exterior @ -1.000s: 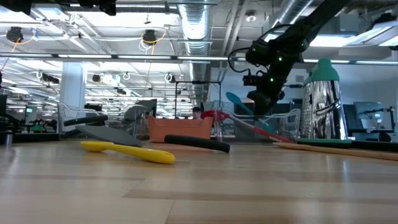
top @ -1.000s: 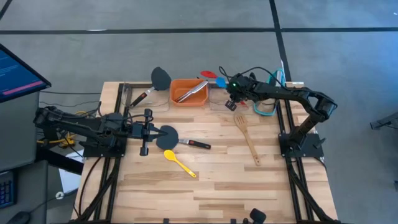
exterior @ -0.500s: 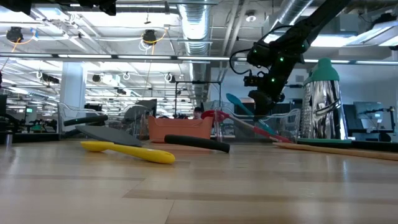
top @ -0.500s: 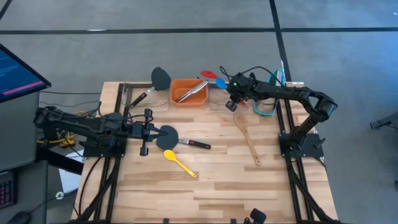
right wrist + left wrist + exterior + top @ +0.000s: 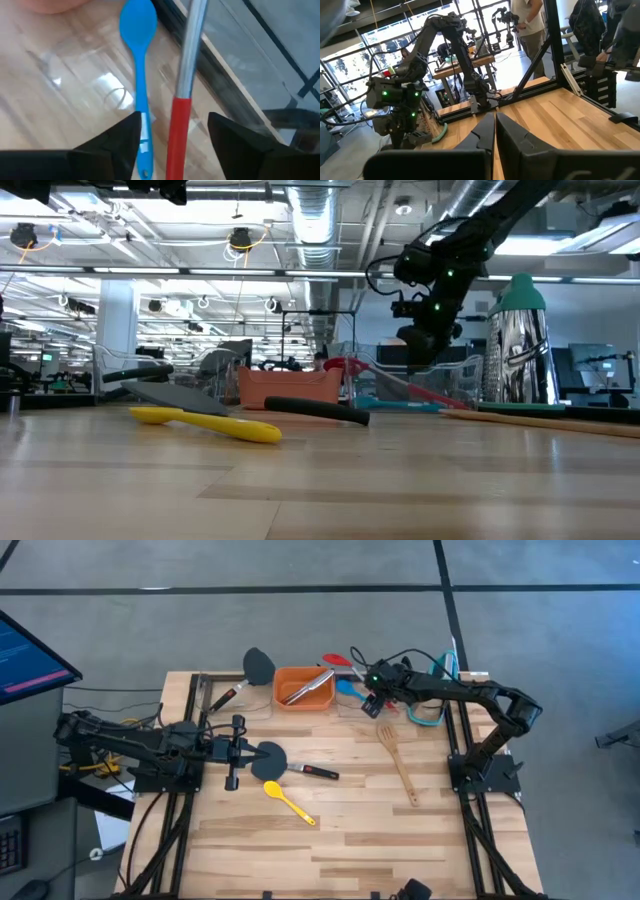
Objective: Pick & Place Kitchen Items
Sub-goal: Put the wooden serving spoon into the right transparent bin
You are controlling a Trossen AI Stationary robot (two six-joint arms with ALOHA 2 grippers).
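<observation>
Blue plastic spoon (image 5: 347,690) now lies flat at table's far edge, dropped from open, empty right claw (image 5: 372,706). Wooden fork (image 5: 397,762), yellow spoon (image 5: 287,799), black spatula (image 5: 272,759) remain. Left claw (image 5: 237,752) closed, idle.

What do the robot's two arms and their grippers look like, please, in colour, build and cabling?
Both arms are dark, jointed and slender, mounted on black frames at the table's edges. The right gripper sits below a wrist with small green lights and looping black cables. The left gripper has two black, wedge-shaped fingers.
</observation>
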